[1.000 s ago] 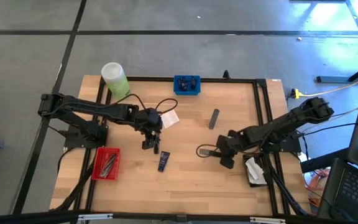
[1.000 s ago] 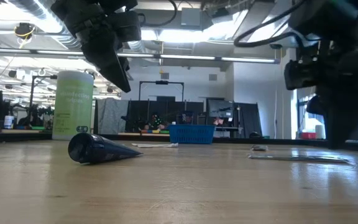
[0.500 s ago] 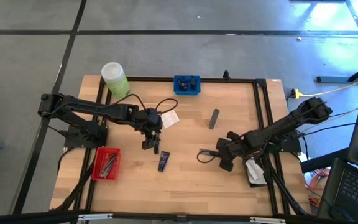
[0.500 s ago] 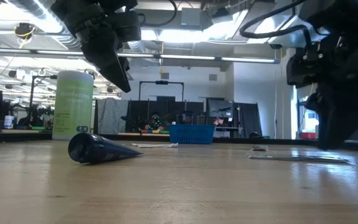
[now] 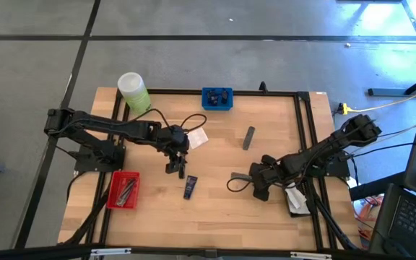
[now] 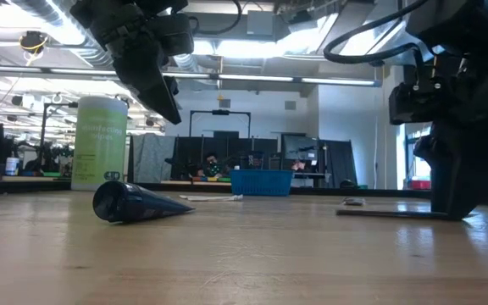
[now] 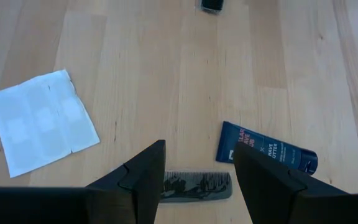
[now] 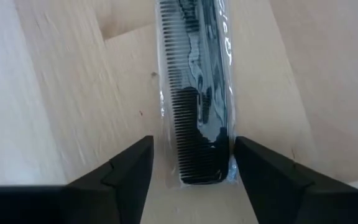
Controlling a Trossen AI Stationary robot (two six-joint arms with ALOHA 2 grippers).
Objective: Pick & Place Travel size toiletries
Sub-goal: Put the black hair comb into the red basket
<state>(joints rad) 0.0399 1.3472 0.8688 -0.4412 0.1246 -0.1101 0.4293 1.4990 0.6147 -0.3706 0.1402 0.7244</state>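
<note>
Two arms are over the wooden table (image 5: 215,209), and I'll place everything from the blue tray (image 5: 217,98) at its far edge. Nearest that tray stands the big green bottle (image 5: 133,92), off to its left at the corner. A red tray (image 5: 123,190) sits well toward the near left. Between them the left gripper (image 5: 173,167) hangs above the boards with its fingers apart and nothing in them, a dark navy tube (image 5: 190,187) just to its near side and a white sachet (image 5: 196,138) just beside it on the blue tray's side. A grey tube (image 5: 248,137) lies alone, nearer the blue tray. The right gripper (image 8: 191,163) is down at the table, well toward the near right, its fingers spread wide on either side of a black comb in a clear packet (image 8: 197,93), not pinching it. To my eye the grip should land square across the comb's spine, fingers low enough to catch the flat packet rather than skid over the slippery film, before closing gently.
</note>
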